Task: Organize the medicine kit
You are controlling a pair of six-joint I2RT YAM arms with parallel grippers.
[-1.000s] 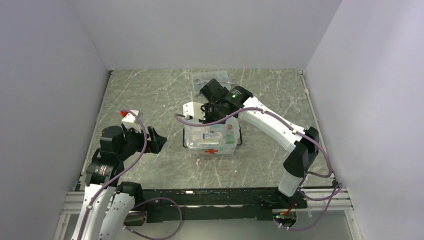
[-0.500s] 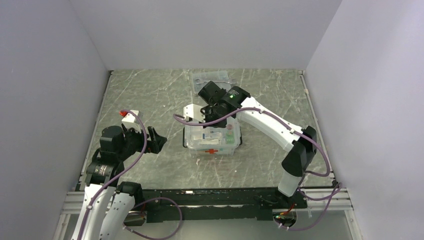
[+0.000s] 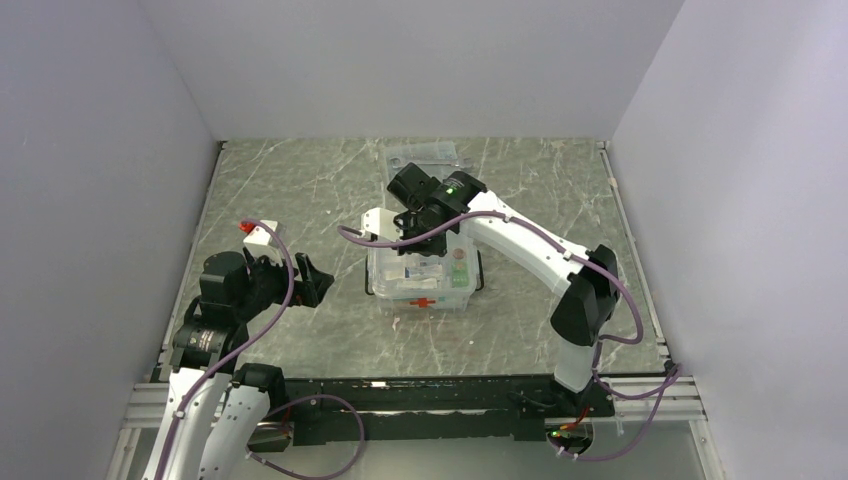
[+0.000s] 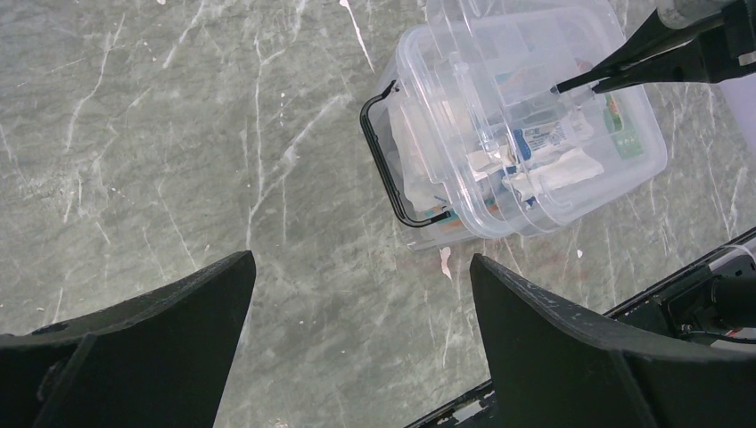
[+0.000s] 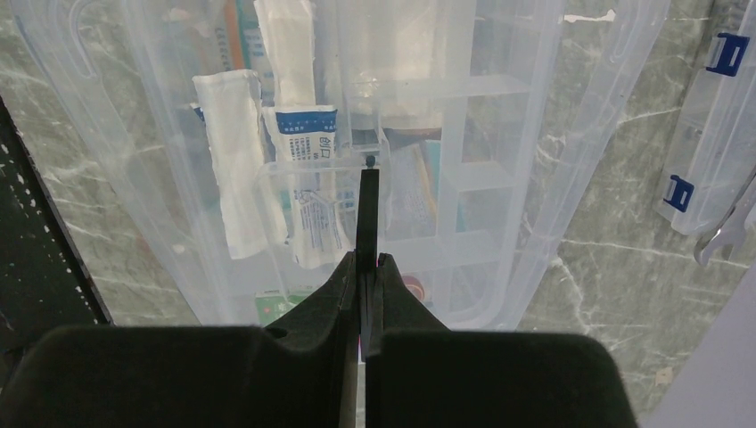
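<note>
Item: clear rectangular plastic medicine box [image 3: 425, 297] on grey marbled tabletop [image 3: 300, 190]. My right end effector [image 5: 367, 178], clenched, is directly above the box, tips at its clear divided tray [image 5: 472, 178]. Left end effector [image 4: 357, 267], released, is well left of the box.

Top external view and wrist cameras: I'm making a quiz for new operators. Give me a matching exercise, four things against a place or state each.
1. left claw
2. right claw
3. medicine kit box
4. blue-latched case

A. far side of the table
B. shut, tips at the divided tray
C. open, apart from the box
D. mid-table, red cross on near wall

Pairs: 1-C, 2-B, 3-D, 4-A
</note>
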